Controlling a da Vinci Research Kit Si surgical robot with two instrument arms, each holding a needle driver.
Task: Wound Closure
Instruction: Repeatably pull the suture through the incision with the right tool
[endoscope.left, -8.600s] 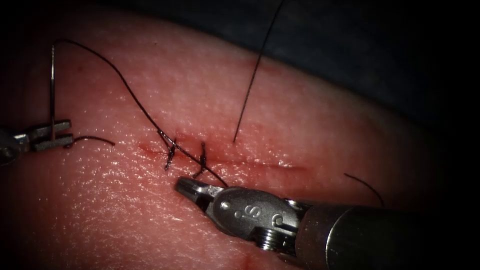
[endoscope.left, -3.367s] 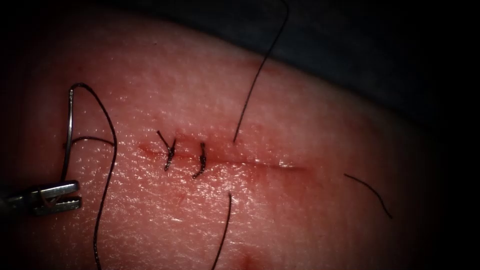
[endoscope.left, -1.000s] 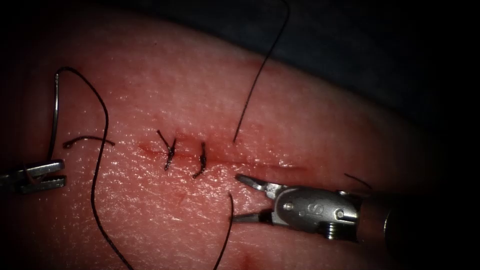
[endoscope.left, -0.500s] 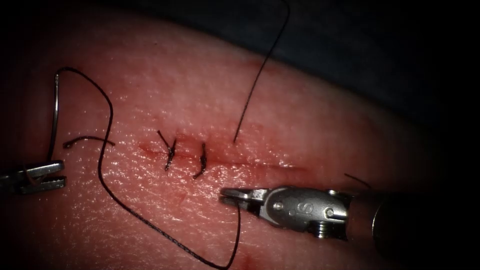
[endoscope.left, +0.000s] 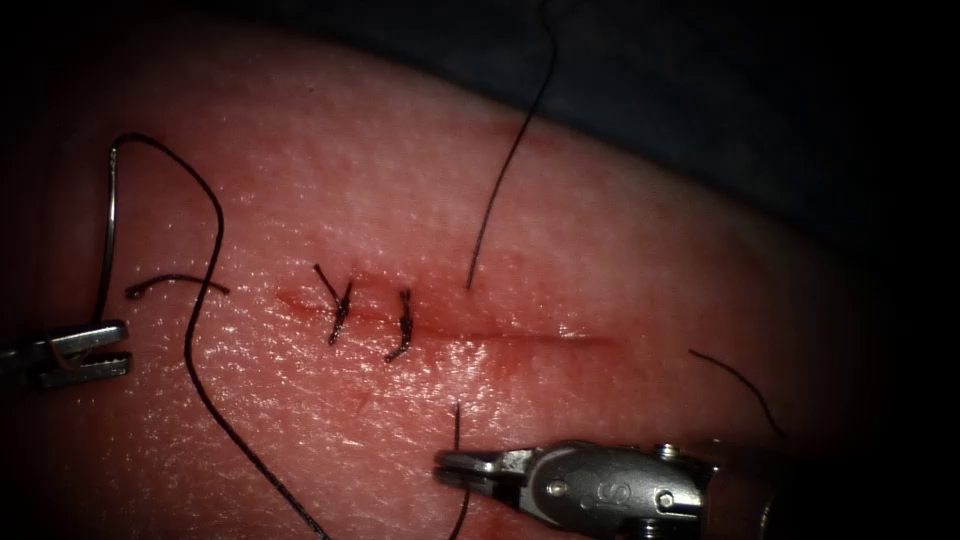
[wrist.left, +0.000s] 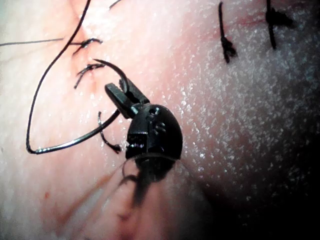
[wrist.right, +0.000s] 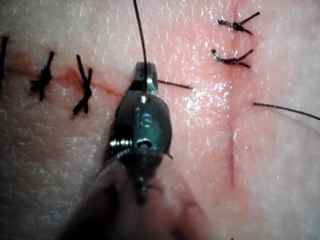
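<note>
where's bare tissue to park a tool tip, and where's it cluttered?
Free: the tissue above the cut, between the needle and the long thread; also right of that thread, above the loose strand. Crowded: around the two stitches, near the left tool gripping the needle, which is out of the tissue, and near the right tool gripping thread.

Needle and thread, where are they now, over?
Left pincer shut on thin curved steel needle near its tip, clear of pink pork tissue. Right pincer shut on black thread below the cut.
</note>
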